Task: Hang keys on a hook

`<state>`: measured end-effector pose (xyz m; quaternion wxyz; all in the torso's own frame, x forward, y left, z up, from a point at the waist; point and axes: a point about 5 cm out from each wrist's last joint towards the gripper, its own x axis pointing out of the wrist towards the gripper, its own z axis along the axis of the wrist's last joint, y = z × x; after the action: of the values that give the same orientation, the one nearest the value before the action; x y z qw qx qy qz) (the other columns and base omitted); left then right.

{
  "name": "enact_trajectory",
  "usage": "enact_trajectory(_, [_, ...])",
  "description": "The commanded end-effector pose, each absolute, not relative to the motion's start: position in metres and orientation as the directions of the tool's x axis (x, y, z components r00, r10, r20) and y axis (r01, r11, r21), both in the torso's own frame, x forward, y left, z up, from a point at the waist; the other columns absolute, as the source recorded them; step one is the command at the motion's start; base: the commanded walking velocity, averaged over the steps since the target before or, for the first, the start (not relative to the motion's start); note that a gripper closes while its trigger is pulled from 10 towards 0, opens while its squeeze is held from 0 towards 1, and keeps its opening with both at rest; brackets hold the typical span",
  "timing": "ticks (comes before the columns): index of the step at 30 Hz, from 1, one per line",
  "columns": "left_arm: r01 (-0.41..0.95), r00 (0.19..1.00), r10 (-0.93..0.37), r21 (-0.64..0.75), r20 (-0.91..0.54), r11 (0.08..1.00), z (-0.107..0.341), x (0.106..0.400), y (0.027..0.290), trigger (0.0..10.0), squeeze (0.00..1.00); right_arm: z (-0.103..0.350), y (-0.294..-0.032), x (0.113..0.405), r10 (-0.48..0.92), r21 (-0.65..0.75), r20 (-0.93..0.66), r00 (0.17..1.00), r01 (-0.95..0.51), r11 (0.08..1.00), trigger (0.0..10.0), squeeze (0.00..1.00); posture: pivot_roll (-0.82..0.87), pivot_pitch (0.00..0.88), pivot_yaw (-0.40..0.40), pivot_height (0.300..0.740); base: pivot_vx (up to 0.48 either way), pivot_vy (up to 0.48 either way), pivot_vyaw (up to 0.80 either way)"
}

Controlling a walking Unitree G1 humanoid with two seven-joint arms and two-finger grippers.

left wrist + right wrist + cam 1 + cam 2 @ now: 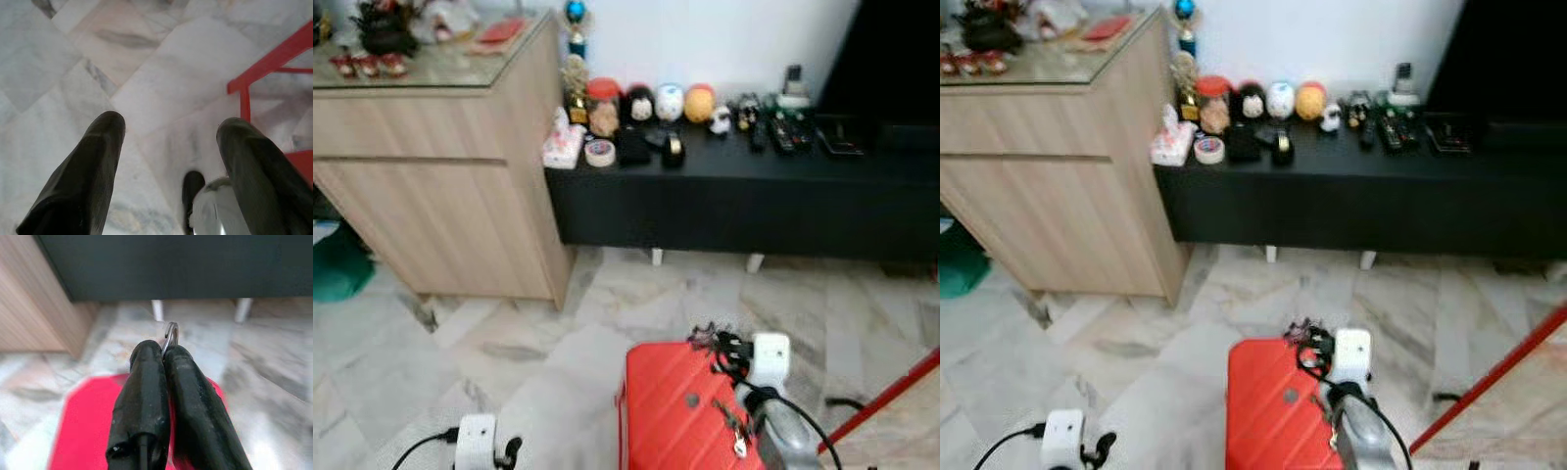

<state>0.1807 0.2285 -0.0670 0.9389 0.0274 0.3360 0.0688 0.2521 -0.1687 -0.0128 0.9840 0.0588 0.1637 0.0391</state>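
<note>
Two eye views show the same room: a wooden cabinet (pixel 440 186) on the left, a black bench (pixel 744 201) full of small items along the wall, and a marble floor (pixel 509 343). Low in the frame, the right gripper (pixel 705 338) is above a red stool (pixel 680 416); a key (pixel 738 446) dangles beside the arm. The left gripper (pixel 509 452) hangs idle at the bottom edge.

From the left wrist, its fingers (pixel 83 181) are wide apart over the floor, holding nothing.

From the right wrist, the fingers (pixel 146 396) are pressed together on a thin metal ring (pixel 170 335), which sticks out at the tips.

No hook can be made out. The grip is only on the ring's edge, so a swing of the arm could probably pull the keys loose onto the stool.
</note>
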Motion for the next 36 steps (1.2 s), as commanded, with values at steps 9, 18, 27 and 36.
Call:
enact_trajectory(9, [-0.105,0.743,0.141,0.094,-0.655,0.990,-0.072,0.172,0.227,10.0,0.00,-0.008,-0.164,0.261,0.080,0.121,-0.282,0.956,-0.047,0.992,10.0,0.00,0.03,0.000,-0.008,0.725,-0.350,0.000,0.00])
enact_trajectory(18, [-0.110,0.736,0.145,0.095,-0.662,0.989,-0.074,0.169,0.227,10.0,0.00,-0.003,-0.164,0.265,0.059,0.122,-0.254,0.965,-0.028,0.992,10.0,0.00,0.03,0.000,-0.006,0.725,0.000,0.000,0.00])
enact_trajectory(27, [-0.112,0.735,0.152,0.102,-0.661,0.988,-0.072,0.173,0.229,10.0,0.00,0.006,-0.164,0.272,0.018,0.131,-0.220,0.975,0.011,0.991,10.0,0.00,0.04,0.000,-0.009,0.725,0.000,0.000,0.00])
enact_trajectory(36, [-0.106,0.733,0.147,0.102,-0.664,0.989,-0.073,0.173,0.227,10.0,0.00,0.011,-0.164,0.275,0.007,0.132,-0.206,0.978,0.021,0.991,10.0,0.00,0.04,0.000,-0.013,0.725,0.000,-0.054,0.00])
